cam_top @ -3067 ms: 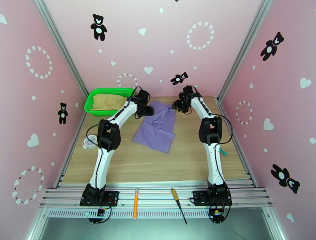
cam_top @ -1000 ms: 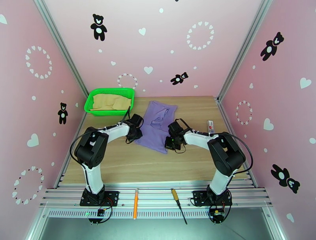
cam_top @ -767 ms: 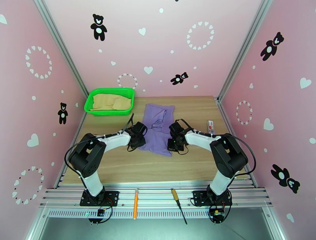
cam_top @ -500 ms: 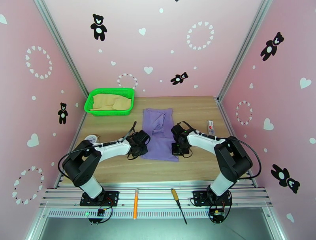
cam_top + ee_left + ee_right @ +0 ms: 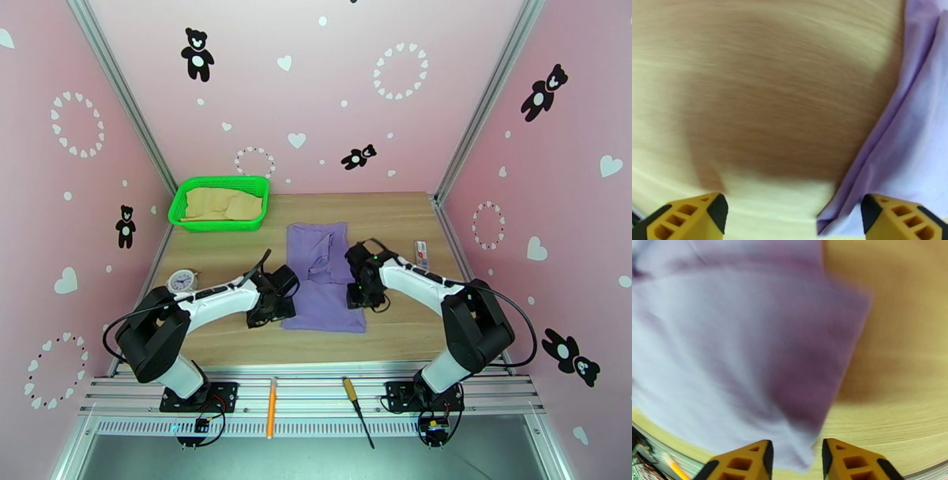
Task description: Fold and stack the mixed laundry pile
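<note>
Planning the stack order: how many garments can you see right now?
2: the lavender shirt spread flat at the centre, and the tan garment in the green basket, far left. More may lie hidden under the tan one.

I see both arms folded low over the table (image 5: 411, 335), elbows by its near corners, wrists reaching in toward the middle. My left gripper (image 5: 790, 215) has its fingers spread wide. My right gripper (image 5: 794, 457) points down, its fingers parted by a narrower gap.
</note>
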Tool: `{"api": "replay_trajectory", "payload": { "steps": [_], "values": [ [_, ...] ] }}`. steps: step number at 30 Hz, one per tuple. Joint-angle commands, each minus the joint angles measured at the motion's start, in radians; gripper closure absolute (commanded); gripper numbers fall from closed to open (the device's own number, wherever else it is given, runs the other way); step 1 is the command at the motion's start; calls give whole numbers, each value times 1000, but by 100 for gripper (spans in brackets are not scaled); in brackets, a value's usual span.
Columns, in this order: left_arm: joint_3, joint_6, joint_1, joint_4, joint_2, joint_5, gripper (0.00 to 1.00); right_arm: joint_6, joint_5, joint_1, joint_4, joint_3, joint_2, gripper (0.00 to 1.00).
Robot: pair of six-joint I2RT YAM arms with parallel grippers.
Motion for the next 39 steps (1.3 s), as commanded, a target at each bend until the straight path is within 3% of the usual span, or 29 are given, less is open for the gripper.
{"api": "replay_trajectory", "payload": {
  "steps": [1,6,11,17,22,26,36,39],
  "values": [
    [152,132,74,-108,-6,-60,9,-85,-35,-49,-77,163,22,54],
    [393,330,224,-62,96,13,18,-193,-176,-190,-49,388,145,51],
    [640,449,331,49,314,167,19,-229,-404,-313,47,629,401,49],
    [942,541,354,69,606,175,22,-209,-375,-352,8,907,680,46],
    [1151,522,371,18,802,130,25,-180,-361,-353,12,1053,820,44],
    [1201,509,381,30,851,89,25,-145,-381,-352,4,1156,918,42],
    [1340,521,383,-4,993,167,25,-83,-398,-339,17,1229,1025,42],
    [1365,519,383,-10,1025,179,29,-69,-406,-335,10,1267,1060,43]
  ]
}}
